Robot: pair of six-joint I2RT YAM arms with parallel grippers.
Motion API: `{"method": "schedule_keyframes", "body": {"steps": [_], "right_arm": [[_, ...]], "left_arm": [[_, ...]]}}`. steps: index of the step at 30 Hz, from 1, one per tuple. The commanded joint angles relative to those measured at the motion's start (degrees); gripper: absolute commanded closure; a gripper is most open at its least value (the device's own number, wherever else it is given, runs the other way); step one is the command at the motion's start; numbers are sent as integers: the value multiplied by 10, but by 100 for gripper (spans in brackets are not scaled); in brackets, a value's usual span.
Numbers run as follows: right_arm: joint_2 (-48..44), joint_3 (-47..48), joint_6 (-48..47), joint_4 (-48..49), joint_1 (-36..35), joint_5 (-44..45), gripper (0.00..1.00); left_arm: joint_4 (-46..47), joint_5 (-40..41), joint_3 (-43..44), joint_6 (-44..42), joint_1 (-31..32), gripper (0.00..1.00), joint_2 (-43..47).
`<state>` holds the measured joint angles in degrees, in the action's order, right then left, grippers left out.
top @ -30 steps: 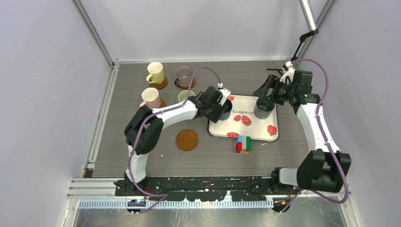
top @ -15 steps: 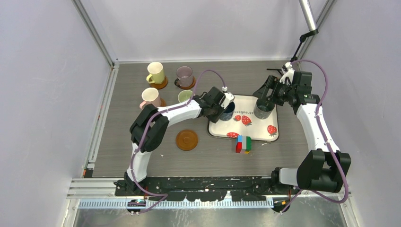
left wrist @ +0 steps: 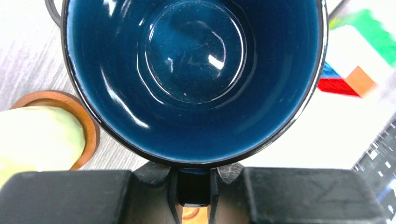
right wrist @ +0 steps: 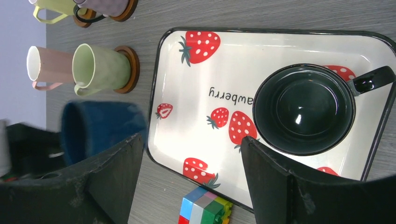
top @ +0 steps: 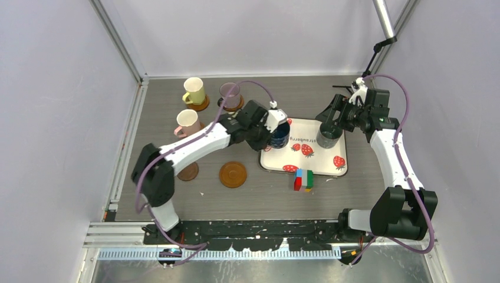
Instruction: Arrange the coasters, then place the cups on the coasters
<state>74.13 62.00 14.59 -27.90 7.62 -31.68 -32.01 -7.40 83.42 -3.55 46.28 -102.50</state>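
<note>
the left gripper (left wrist: 194, 186) is clenched on the handle of the dark blue cup (top: 280, 134) at the strawberry tray's (top: 321, 166) left edge, the right gripper (top: 333, 121) hangs spread wide over the grey cup (top: 328, 137) in the tray's far right corner, and a bare coaster (top: 233, 174) and a second coaster (top: 188, 172) lie left of the tray on the counter (top: 365, 188).

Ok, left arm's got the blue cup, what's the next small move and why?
Probably swing the left gripper, shut on the handle of the dark blue cup, off the tray and over the bare coaster just left of the tray's near corner. That coaster is the closest one with nothing on it.
</note>
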Motion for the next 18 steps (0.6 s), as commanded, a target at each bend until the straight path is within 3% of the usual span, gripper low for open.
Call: {"method": "schedule_keyframes", "body": {"steps": [1,10,18], "right_arm": [[-15,0,-12,12,2,-8,19],[-7,0,-14,12,2,-14,19],[-2,-2,-16,11,2,-16,20]], "left_arm": [[-12,-89,-29,-53,-32,100,132],[-152,-138,-64,-130,-205,100,255],[-246,-214,-158,-255,-448,100,341]]}}
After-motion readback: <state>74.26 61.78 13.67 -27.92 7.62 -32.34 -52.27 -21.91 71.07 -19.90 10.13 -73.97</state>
